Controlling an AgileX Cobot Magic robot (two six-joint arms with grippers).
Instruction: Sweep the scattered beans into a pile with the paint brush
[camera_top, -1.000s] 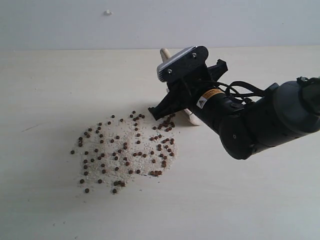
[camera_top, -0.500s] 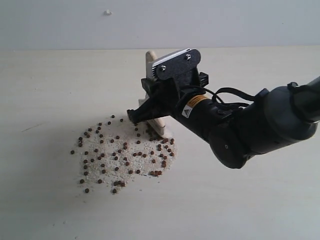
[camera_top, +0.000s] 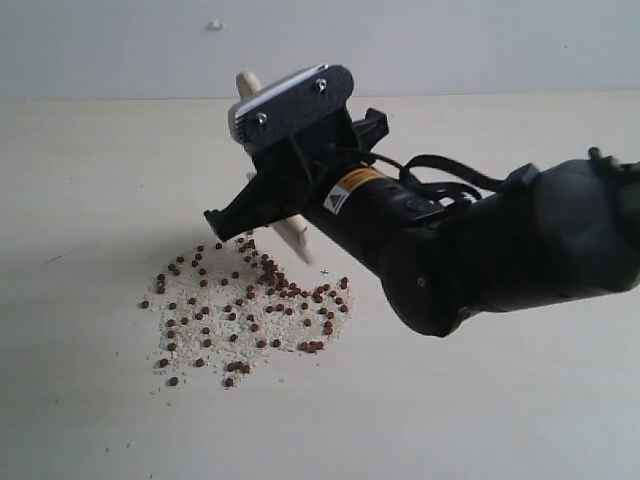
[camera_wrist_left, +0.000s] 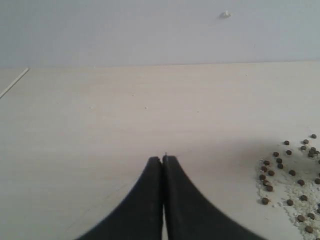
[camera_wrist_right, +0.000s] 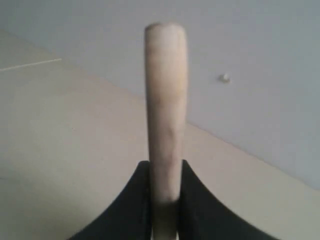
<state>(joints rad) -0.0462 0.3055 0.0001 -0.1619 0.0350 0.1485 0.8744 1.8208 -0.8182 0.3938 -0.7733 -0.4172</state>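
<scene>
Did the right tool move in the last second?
Yes. In the exterior view the right tool, holding the paint brush, went left; its tips now lie about below the wall's white speck.

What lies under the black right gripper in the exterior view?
Small reddish-brown beans and whitish crumbs, scattered on the pale table. The gripper holds the pale wooden paint brush; its body covers the brush's middle, so bristle contact with the beans cannot be seen.
</scene>
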